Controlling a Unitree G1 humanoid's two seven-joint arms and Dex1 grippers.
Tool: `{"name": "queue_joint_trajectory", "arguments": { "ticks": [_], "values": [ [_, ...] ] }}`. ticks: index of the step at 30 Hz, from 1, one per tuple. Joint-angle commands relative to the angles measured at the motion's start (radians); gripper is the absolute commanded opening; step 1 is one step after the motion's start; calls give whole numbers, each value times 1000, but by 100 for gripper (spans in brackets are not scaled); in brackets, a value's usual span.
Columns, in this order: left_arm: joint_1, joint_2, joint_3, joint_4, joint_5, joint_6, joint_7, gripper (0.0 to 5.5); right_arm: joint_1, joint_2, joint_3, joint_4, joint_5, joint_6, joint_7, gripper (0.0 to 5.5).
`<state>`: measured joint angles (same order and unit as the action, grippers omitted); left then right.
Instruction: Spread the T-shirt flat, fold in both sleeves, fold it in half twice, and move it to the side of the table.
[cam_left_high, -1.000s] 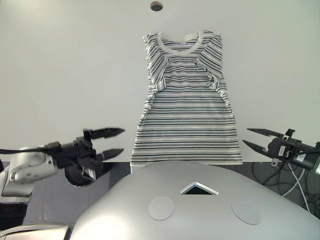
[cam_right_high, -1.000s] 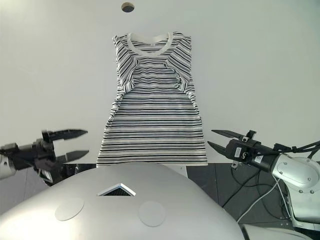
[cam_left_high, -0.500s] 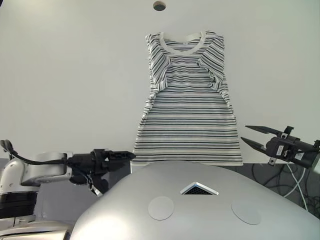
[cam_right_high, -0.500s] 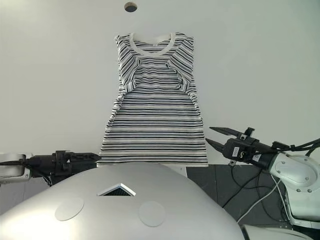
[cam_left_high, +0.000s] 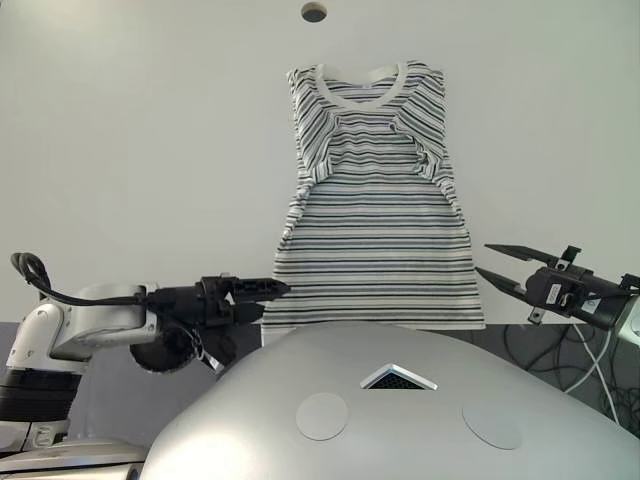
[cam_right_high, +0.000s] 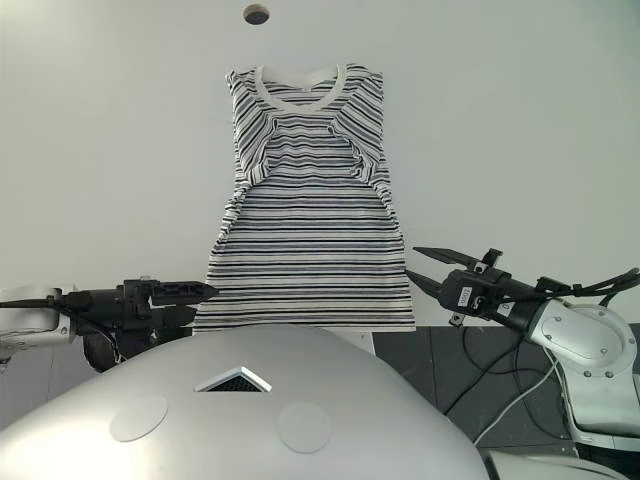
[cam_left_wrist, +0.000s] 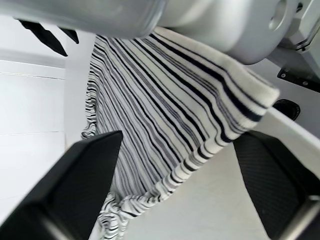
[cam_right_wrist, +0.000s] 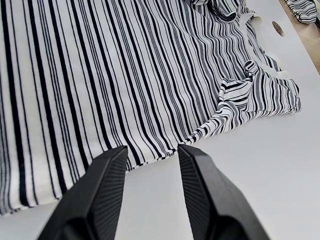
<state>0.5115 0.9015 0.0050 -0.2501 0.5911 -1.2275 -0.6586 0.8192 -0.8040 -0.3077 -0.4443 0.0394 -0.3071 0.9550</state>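
Left wrist view looks out between the parted fingers (cam_left_wrist: 85, 180) of the left gripper (cam_left_high: 268, 290), which is released and grasps nothing. The near corner of the striped T-shirt (cam_left_high: 375, 210) lies in the gap between them. Whether either finger touches the cloth cannot be told. From the head, this gripper's tips sit right at the left end of the hem (cam_left_high: 370, 318), level with the near edge of the white table (cam_left_high: 150, 150).

The right gripper (cam_left_high: 492, 262) is likewise released, its two fingers spread one above the other and nothing between them. It hangs just beside the right end of the hem, apart from the cloth. Its own wrist camera shows the fingers above the bare table along the shirt's side edge.

Between the two grippers the T-shirt lies flat, the hem nearest them and the collar (cam_left_high: 360, 90) farthest away. Both sleeves (cam_left_high: 428, 150) are already folded in over the chest, with some bunching where they meet the body. The shirt is not yet folded in half. Beyond the collar, well away from both grippers, there is a small dark round hole (cam_left_high: 314, 12) in the tabletop.
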Motion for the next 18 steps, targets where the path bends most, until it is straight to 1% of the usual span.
{"name": "queue_joint_trajectory", "arguments": {
  "ticks": [1, 10, 11, 18],
  "values": [
    [19, 45, -14, -7, 13, 8, 7, 399, -9, -1, 4, -2, 1, 13, -7, 188],
    [22, 73, -42, 13, 56, 11, 35, 399, -16, 2, 14, -7, 1, 25, -16, 188],
    [19, 73, -45, 17, 61, 13, 39, 367, -18, 1, 16, -6, 1, 26, -17, 189],
    [5, 80, -80, 40, 87, 33, 56, 239, -24, 2, 24, -5, 0, 26, -22, 189]
  ]
}}
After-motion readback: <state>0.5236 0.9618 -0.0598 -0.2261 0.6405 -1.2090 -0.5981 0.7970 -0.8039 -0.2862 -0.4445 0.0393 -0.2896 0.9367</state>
